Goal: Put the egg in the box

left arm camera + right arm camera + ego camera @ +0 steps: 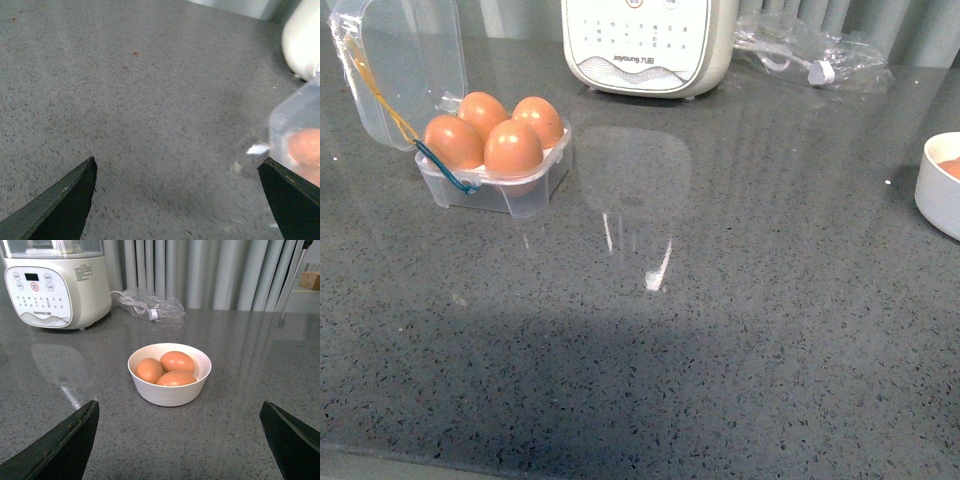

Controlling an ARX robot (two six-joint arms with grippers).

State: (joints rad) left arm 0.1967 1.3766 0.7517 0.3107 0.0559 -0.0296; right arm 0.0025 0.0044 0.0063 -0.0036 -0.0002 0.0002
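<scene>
The clear plastic box (525, 188) stands at the far left of the counter with its lid (400, 60) swung open and several brown eggs (513, 146) in it. Neither arm shows in the front view. My left gripper (177, 172) is open and empty over bare counter; a blurred corner of the box (295, 130) with an egg inside shows beside one fingertip. My right gripper (179, 412) is open and empty, apart from a white bowl (170, 392) that holds three brown eggs (176, 361).
A white kitchen appliance (650, 45) stands at the back centre, also in the right wrist view (55, 287). A clear bag with a cable (810, 50) lies at the back right. The white bowl's rim (935, 190) shows at the right edge.
</scene>
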